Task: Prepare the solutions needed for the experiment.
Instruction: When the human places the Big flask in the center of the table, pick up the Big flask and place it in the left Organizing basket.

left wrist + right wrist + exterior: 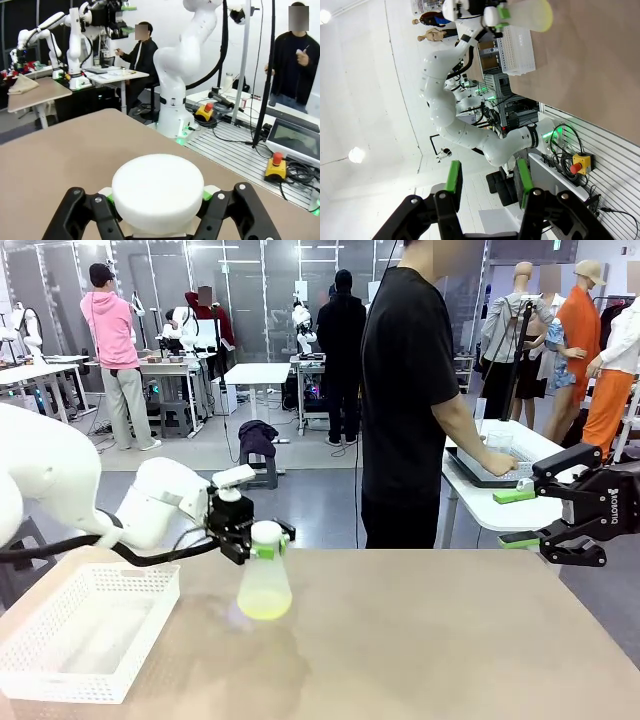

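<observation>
Our left gripper [262,539] is clamped on the neck of a frosted conical flask [265,587], just under its white round cap [267,532], and we hold the flask clear of the table [420,640], upright in the front view. At the flask's bottom sits the pale yellow-green solution [264,608], a thin layer, and a faint shadow lies on the tabletop below it. From our left wrist camera the cap [157,186] sits between the green pads [209,192], which press in from both sides. A white mesh basket [60,655] rests on the table at our left, near the flask but apart from it.

We keep our right gripper [522,518] above the table's right edge, jaws about half open with nothing between them; the right wrist view shows the same gap between its green pads [453,177]. That camera also catches the flask [527,14] in the left gripper, liquid pooled at its wide end.

Across the table a person in a black shirt [405,390] stands side-on, one hand [497,462] on a tray [470,470] at a neighbouring white table.
</observation>
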